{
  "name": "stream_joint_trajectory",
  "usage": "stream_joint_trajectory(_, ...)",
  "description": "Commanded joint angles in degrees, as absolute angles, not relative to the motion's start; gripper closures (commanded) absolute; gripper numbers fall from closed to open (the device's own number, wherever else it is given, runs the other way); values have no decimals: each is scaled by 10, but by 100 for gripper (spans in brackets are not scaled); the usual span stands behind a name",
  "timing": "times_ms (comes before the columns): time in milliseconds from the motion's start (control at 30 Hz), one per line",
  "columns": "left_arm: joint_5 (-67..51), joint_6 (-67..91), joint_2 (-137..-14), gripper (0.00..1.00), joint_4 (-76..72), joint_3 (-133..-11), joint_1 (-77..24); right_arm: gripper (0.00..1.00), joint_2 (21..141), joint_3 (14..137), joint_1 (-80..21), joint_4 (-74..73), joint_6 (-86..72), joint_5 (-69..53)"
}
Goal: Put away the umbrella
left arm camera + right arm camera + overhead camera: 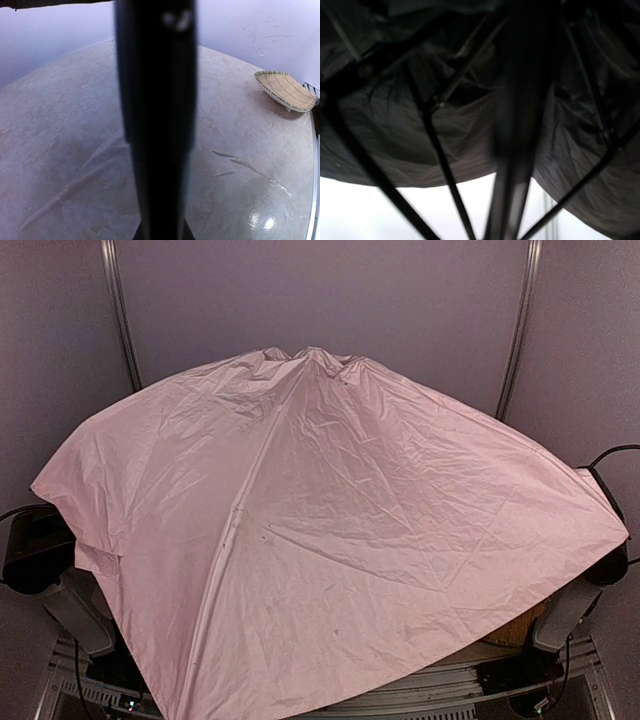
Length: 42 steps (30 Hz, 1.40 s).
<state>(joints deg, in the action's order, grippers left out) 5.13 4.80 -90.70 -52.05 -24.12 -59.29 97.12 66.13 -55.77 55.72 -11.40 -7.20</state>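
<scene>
Spreading over almost the whole scene in the top view, the umbrella point(330, 530) is only partly open. Its pale pink canopy hides the table and both grippers, with its crown at the far centre and its near hem draped over the left arm point(72, 612) and right arm point(565, 612).

In the left wrist view the black shaft point(157, 125) runs straight up the middle of the picture, very close to the lens, above the bare table point(240, 165). A woven tray point(285, 90) sits well apart at the far right. The shaft seems to lie in line with the left gripper, but I cannot tell whether its nearly closed fingers are pinching it, because none shows clearly.

The right wrist view looks up into the black lining point(385, 130) and thin ribs point(440, 165), with a blurred dark bar down the centre. The right gripper is not distinguishable, so I cannot tell how its fingers stand.

Judging from this, the long axis runs from the far crown down towards the arms. Collapsing the canopy means working along that line, and the left arm looks nearer the lower shaft.
</scene>
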Motion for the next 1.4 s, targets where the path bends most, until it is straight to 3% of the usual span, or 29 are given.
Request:
stream_joint_trajectory(0,66,71,-919,94,-704,-236,-565,100,998,629,-538,440,29,-62)
stream_joint_trajectory(67,41,89,-928,88,-698,-233,-564,100,1000,652,-534,479,28,-51)
stream_joint_trajectory(200,35,92,-931,64,-694,-217,-567,100,1005,712,-521,513,13,-38)
stream_joint_trajectory(467,74,84,-867,55,-644,-158,-573,100,985,760,-493,597,-16,9)
stream_joint_trajectory(700,114,168,-832,35,-568,-146,-495,100,907,758,-477,597,-16,27)
stream_joint_trajectory(933,178,293,-800,29,-428,-180,-340,100,819,724,-476,547,11,-3)
stream_joint_trajectory(1100,128,341,-750,27,-359,-210,-209,100,783,709,-476,472,20,-60)
stream_joint_trajectory(1367,152,267,-554,16,-229,-280,-194,100,780,637,-483,465,-1,-105)
